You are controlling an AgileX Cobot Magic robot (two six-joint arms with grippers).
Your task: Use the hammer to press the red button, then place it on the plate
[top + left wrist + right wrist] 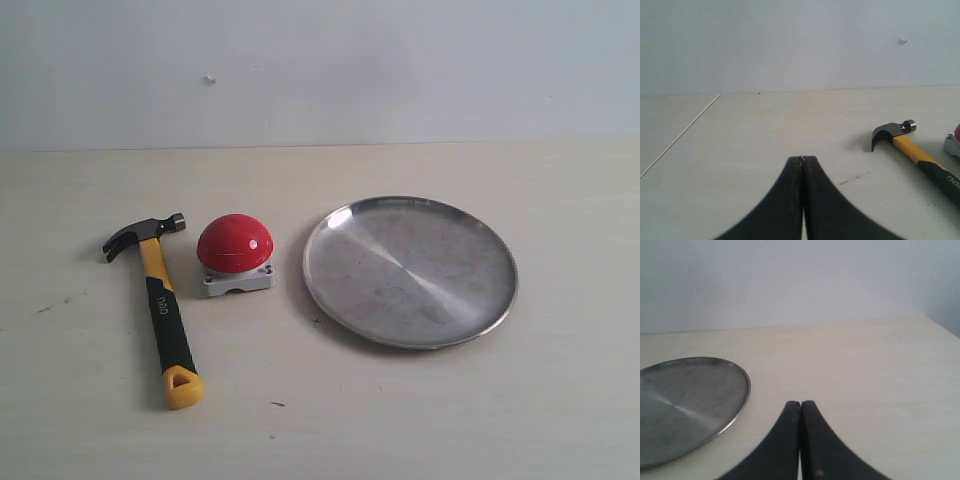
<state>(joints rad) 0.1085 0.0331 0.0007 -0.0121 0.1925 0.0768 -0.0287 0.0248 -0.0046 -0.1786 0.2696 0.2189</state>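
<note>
The hammer [160,305] lies flat on the table at the left, dark head toward the back, yellow looped tip toward the front. Right beside its head sits the red button [235,252] on a light-grey base. The silver plate [410,270] rests to the button's right. Neither gripper shows in the exterior view. In the left wrist view my left gripper [803,159] is shut and empty, well short of the hammer [912,150]. My right gripper [800,403] is shut and empty, beside the plate [685,402].
A pale wooden tabletop [320,420] carries everything, with a plain white wall [320,70] behind. A thin seam line [680,135] runs across the table in the left wrist view. The table's edge [940,326] shows at the far corner in the right wrist view.
</note>
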